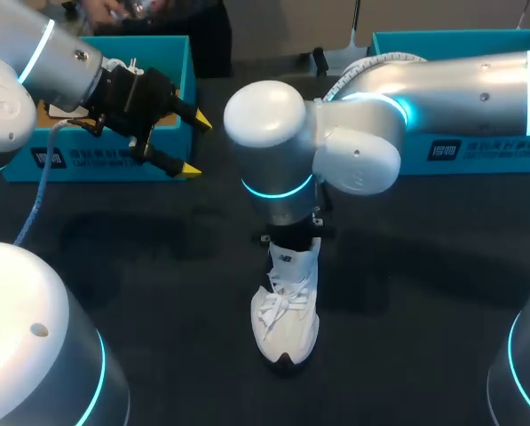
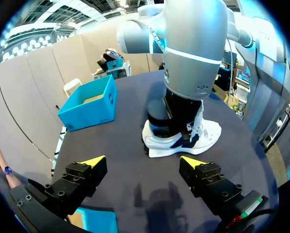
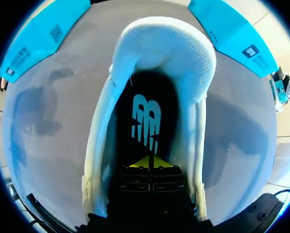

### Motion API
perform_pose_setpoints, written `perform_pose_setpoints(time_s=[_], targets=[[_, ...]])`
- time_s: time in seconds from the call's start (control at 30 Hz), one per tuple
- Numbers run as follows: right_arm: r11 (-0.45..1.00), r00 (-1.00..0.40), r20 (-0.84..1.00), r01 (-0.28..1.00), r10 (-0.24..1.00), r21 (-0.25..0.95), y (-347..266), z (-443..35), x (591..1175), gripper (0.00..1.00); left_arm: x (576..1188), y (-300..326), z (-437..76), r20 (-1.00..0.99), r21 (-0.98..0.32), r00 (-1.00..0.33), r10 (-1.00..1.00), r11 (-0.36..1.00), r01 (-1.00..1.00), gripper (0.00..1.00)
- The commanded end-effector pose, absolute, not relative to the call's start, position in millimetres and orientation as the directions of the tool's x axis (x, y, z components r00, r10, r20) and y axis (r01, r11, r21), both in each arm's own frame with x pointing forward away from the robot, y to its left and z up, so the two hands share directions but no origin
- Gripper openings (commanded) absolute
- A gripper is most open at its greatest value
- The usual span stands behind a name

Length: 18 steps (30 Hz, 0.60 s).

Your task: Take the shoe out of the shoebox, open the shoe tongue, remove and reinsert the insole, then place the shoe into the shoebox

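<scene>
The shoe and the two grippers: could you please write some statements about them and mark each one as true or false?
1. The shoe stands upright on the table. True.
2. The left gripper grips the shoe's toe. False: it is open, apart from the shoe, and holds nothing.
3. The right gripper is down inside the shoe's opening. True.
4. The shoe has no laces. False: white laces are threaded over its front.

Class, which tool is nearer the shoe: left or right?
Right. The right tool is inside the shoe; the left tool hangs open, well apart, beside the box.
</scene>
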State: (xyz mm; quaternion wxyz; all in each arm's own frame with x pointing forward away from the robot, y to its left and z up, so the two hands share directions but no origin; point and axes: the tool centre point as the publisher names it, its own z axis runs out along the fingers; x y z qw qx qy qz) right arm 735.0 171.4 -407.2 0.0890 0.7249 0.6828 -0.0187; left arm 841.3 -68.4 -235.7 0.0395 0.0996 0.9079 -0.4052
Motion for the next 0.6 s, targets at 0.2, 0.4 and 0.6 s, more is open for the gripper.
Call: perform_pose_setpoints(time_s=[0.2, 0.4, 0.6], targets=[[-0.033, 0.072, -0.168, 0.974, 0.983, 0.222, 174, -390, 725, 0.0, 840, -68, -235, -0.153, -0.726, -0.977, 0.149, 0.654, 0.213, 1.0], [-0.025, 0.076, -0.162, 0.955, 0.984, 0.295, 177, -388, 748, 0.0, 840, -68, -235, -0.153, -0.726, -0.977, 0.149, 0.654, 0.213, 1.0], [-0.048, 0.106, -0.125, 0.915, 0.986, 0.4, 181, -392, 768, 0.0, 840, -68, -235, -0.153, -0.726, -0.977, 0.149, 0.654, 0.213, 1.0]])
